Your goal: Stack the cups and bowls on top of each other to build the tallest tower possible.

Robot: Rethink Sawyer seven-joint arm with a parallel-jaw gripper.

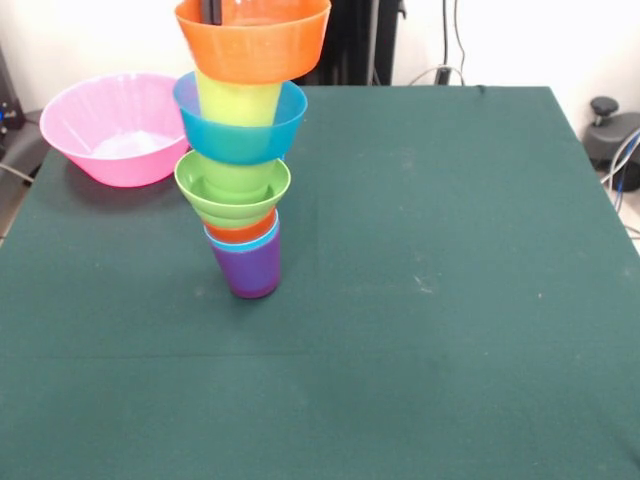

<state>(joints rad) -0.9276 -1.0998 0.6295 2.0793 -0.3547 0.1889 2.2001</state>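
Observation:
The tower stands left of the table's middle on a purple cup (248,272). Above it show a light blue cup's rim (268,236) and an orange cup (243,231). Then come a ridged green bowl (231,197) holding a stepped green cup (238,178), a blue bowl (240,135) holding a yellow-green cup (238,100), and an orange bowl (252,45) on top. A dark piece of my gripper (212,10) reaches down into the orange bowl at the top edge; the rest of it is cut off. The large pink bowl (115,128) sits apart at the far left.
The green table cloth (430,260) stretches bare to the right of the tower and in front of it. Cables and a dark stand (612,135) lie beyond the table's right edge.

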